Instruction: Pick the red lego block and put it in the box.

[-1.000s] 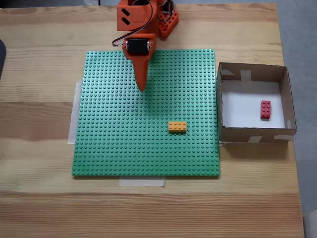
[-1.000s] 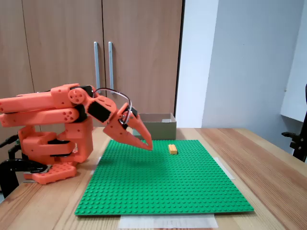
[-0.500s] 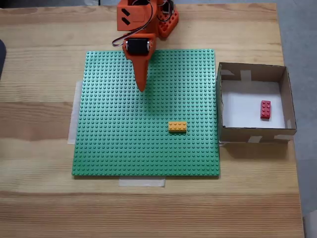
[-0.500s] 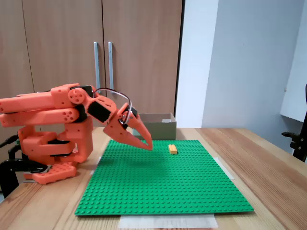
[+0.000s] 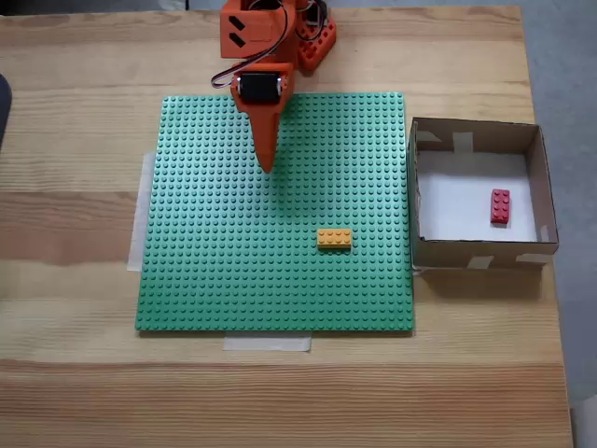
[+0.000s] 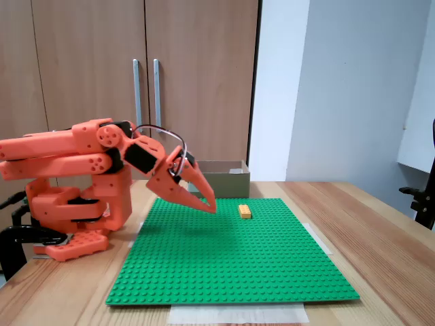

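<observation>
Gripper, fixed view from above: the orange gripper [image 5: 268, 168] pointed down the picture over the upper part of the green baseplate [image 5: 233, 271]; its fingers came together to one tip and held nothing.
Arm, same view: the orange arm [image 5: 257, 42] reached in from the top edge of the wooden table [image 5: 75, 373].
Red lego block, same view: the red lego block [image 5: 500, 206] lay on the white floor of the box, toward its right wall, long side up and down the picture.
Box, same view: the cardboard box [image 5: 415, 201] stood just beside the baseplate's right edge, with pale tape patches on its corners.
Orange-yellow brick, same view: the orange-yellow brick [image 5: 334, 239] sat on the baseplate, right of centre, well apart from the gripper.
Gripper, fixed view from the side: the gripper [image 6: 211, 206] slanted down with its tip just above the baseplate [image 6: 231, 272]; jaws narrow, nothing between them.
Arm, same view: the arm [image 6: 68, 156] was folded low at the left.
Orange-yellow brick, same view: the brick [image 6: 245, 211] lay to the right of the tip, apart from it.
Box, same view: the box [image 6: 228, 182] stood behind the baseplate; its inside was hidden.
Background, same view: wooden cabinet doors [image 6: 136, 75] stood behind the table.
</observation>
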`<move>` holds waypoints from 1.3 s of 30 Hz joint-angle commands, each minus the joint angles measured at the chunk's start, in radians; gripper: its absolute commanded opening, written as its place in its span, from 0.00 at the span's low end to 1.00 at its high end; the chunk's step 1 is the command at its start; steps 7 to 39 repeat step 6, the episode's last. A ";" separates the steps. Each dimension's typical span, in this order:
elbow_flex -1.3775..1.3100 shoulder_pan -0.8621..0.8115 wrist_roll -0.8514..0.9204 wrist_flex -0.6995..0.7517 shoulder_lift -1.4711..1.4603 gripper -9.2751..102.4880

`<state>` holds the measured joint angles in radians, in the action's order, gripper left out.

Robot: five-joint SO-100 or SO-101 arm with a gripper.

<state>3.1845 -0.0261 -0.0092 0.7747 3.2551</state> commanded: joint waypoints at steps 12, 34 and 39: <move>0.003 -0.003 0.000 0.005 0.008 0.07; 0.003 -0.003 0.000 0.005 0.008 0.07; 0.003 -0.003 0.000 0.005 0.008 0.07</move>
